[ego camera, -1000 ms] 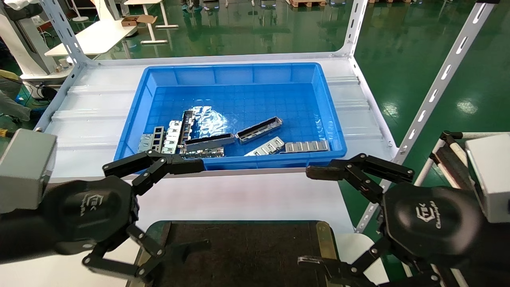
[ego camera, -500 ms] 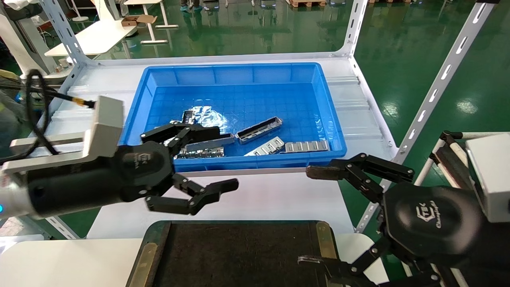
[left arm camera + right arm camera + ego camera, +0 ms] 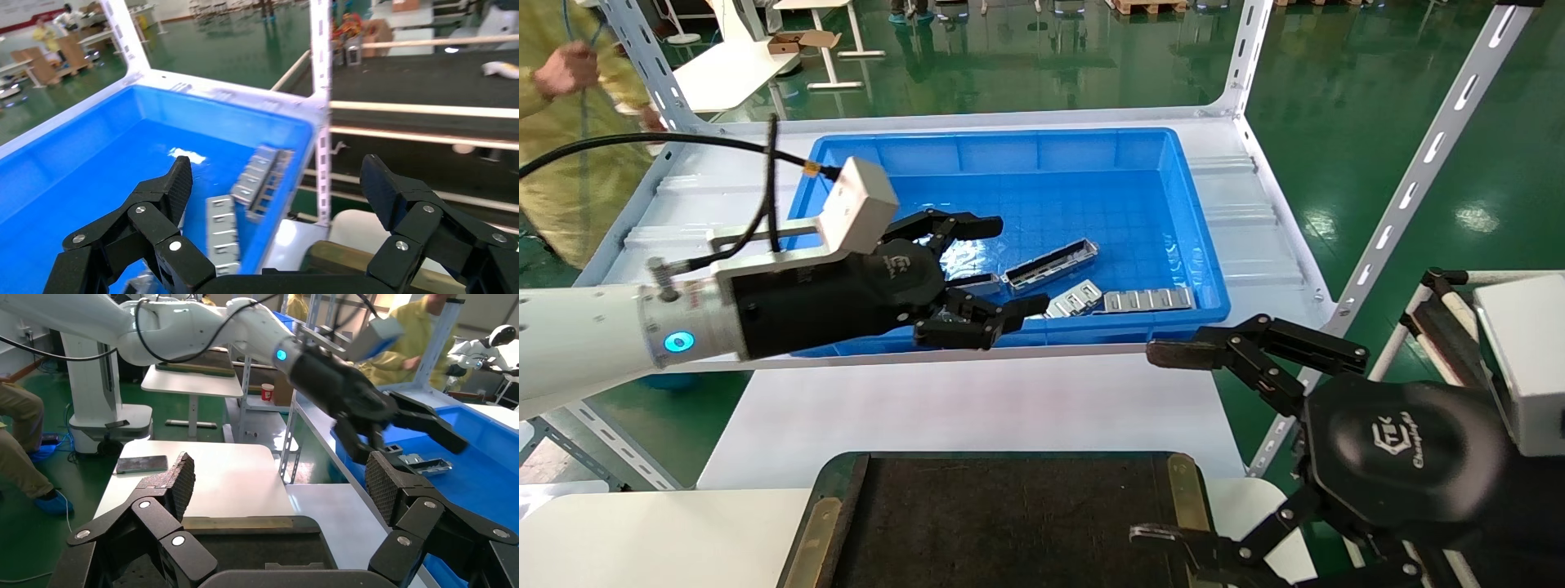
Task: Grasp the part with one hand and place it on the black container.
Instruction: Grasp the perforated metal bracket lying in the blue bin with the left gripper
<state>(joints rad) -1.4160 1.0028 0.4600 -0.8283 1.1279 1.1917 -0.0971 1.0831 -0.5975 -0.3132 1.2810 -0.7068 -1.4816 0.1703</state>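
Note:
The part (image 3: 1050, 265), a slim grey channel strip with silvery rims, lies in the blue bin (image 3: 1205, 269). Two similar strips with rectangular cutouts (image 3: 1148, 300) (image 3: 260, 177) lie by the bin's front wall. My left gripper (image 3: 1005, 265) (image 3: 278, 177) hangs open over the bin's front left, just left of the part, holding nothing. The black container (image 3: 1009, 523) (image 3: 245, 551) lies near me in front of the shelf with nothing on it. My right gripper (image 3: 1164, 445) (image 3: 281, 478) stays open and parked at the container's right edge.
A longer grey bar with a black top (image 3: 977, 284) is partly hidden under my left fingers. White slotted shelf uprights (image 3: 1418, 163) stand right of the bin. A person in yellow (image 3: 568, 122) stands at far left.
My left arm has swung from beside the black container forward and up over the bin, still open. A person in yellow has come into view at far left. The right arm is unmoved.

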